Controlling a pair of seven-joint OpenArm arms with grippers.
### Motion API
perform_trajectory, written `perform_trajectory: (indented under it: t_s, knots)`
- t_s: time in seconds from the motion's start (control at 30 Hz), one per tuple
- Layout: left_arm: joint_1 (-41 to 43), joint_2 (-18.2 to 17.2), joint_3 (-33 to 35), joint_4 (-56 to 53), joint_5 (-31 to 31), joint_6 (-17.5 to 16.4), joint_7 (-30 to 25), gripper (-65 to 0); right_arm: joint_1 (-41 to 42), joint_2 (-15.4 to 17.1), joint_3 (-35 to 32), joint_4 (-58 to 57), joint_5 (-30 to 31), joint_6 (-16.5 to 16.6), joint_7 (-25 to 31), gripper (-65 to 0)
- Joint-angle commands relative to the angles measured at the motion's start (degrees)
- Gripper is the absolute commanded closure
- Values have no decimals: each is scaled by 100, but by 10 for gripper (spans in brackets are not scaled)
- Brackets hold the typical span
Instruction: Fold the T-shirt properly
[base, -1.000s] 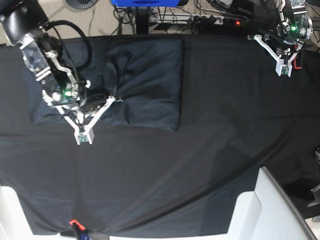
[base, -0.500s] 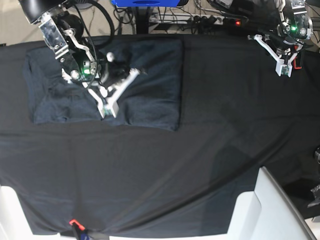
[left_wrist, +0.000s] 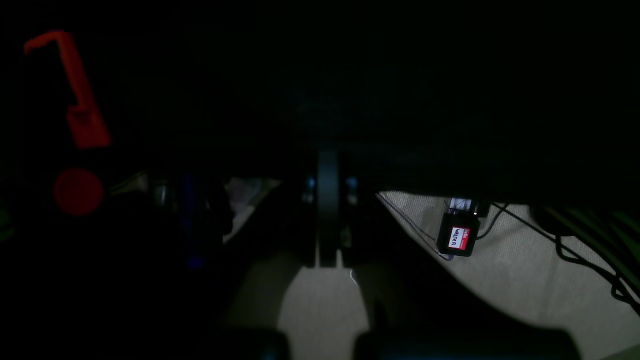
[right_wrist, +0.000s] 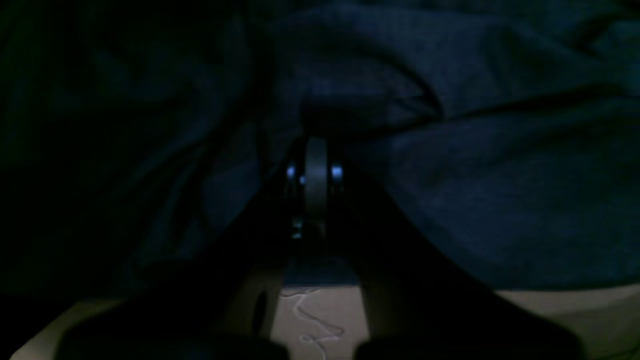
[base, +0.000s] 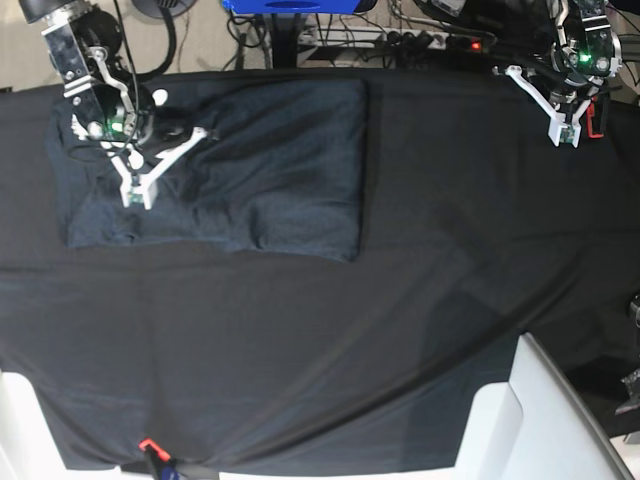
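The T-shirt (base: 260, 160) lies as a flat, folded rectangle at the back left of the black tablecloth (base: 400, 330). My right gripper (base: 135, 197) hangs over the shirt's left part, fingers pressed together, and nothing shows between them. In the right wrist view the shut gripper (right_wrist: 316, 145) points at wrinkled dark T-shirt (right_wrist: 500, 200) fabric. At the table's far right corner, well away from the shirt, my left gripper (base: 565, 137) is shut on nothing. Its wrist view shows the closed gripper (left_wrist: 327, 160) against dark cloth and floor.
A red clamp (base: 597, 120) sits at the table's back right edge, next to the left arm, and the red clamp (left_wrist: 75, 95) also shows in the left wrist view. White chair-like shapes (base: 540, 420) stand at the front right and front left. Cables lie on the floor behind the table.
My right arm has swung from the shirt's lower left up and back toward the far left corner, gripper staying shut. The shirt lies in the same place, but the raised fold in its middle is smoothed out. The left arm has hardly shifted.
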Motion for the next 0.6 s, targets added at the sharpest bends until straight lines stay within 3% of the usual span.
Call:
perform_trajectory:
  t_s: [0.0, 0.17, 0.33, 0.47, 0.57]
  knots:
    - [-31, -99, -38, 80, 15, -1, -67, 0, -56, 21, 18, 365, 42, 21, 59, 0]
    - [-58, -99, -38, 62, 15, -1, -67, 0, -346, -6, -9, 1394, 42, 39, -249, 0]
    - [-58, -99, -38, 62, 15, -1, -67, 0, -302, -348, -26, 981, 42, 118, -293, 0]
    - [-58, -99, -38, 62, 15, -1, -67, 0, -258, -419, 9, 568, 42, 549, -293, 0]
    - [-58, -99, -38, 62, 15, -1, -67, 0, -434, -410, 18, 532, 42, 557, -293, 0]
